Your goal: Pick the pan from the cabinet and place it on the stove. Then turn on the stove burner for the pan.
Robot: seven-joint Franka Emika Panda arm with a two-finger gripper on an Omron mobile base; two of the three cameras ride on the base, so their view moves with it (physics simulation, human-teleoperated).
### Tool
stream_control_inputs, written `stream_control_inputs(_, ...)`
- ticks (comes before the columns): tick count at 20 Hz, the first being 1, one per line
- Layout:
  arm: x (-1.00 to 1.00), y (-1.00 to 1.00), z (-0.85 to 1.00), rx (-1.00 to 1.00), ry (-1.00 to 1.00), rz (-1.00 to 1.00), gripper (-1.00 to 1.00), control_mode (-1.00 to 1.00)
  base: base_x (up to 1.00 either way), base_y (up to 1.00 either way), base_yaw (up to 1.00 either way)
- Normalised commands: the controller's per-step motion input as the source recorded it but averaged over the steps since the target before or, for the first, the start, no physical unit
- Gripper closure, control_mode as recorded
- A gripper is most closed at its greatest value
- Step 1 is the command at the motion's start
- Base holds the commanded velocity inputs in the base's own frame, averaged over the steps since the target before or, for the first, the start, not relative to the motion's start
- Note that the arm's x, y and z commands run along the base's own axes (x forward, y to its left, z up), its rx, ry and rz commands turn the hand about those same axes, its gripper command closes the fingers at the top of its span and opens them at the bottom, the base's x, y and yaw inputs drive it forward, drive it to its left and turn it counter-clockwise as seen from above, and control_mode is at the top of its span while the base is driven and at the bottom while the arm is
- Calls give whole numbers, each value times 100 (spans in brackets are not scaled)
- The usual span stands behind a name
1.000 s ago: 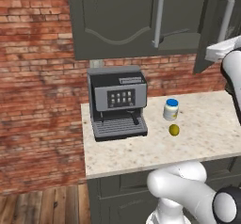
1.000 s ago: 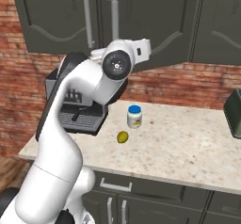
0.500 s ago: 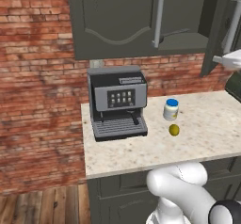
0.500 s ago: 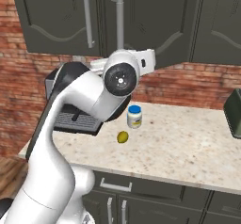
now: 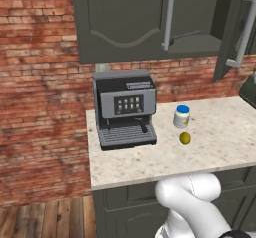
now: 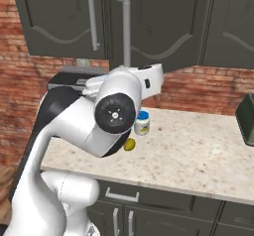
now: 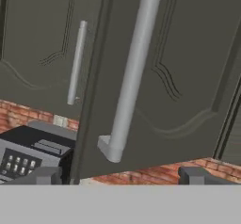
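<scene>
Cabinet door ajar, claw spread wide, empty, facing its silver handle

Flat, even rendered light, moderately bright, no glare. Soft shadow sits under the cabinet and beside the coffee machine. Hand view looks coarse and slightly blurry; base views sharp.

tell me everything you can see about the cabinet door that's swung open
The open cabinet door is dark grey with an arched raised panel and looks like painted wood. A long vertical silver bar handle is fixed to it on short brackets. The door stands ajar, swung outward from the wall cabinet above the counter, to the right of the coffee machine. The end effector is open just below the handle, not touching it. Nothing inside the cabinet can be made out.
</scene>
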Motion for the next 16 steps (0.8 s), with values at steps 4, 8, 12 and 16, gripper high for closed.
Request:
stream_control_inputs(4,-72,47,0,-23,-2,-12,-100,-100,0,0,0)
stream_control_inputs(8,-35,91,0,-35,-5,-7,-100,-100,0,0,0)
stream_control_inputs(12,-2,100,4,-43,-1,-3,-100,-100,0,0,0)
stream_control_inputs(16,17,99,7,-41,-1,0,-100,-100,0,0,0)
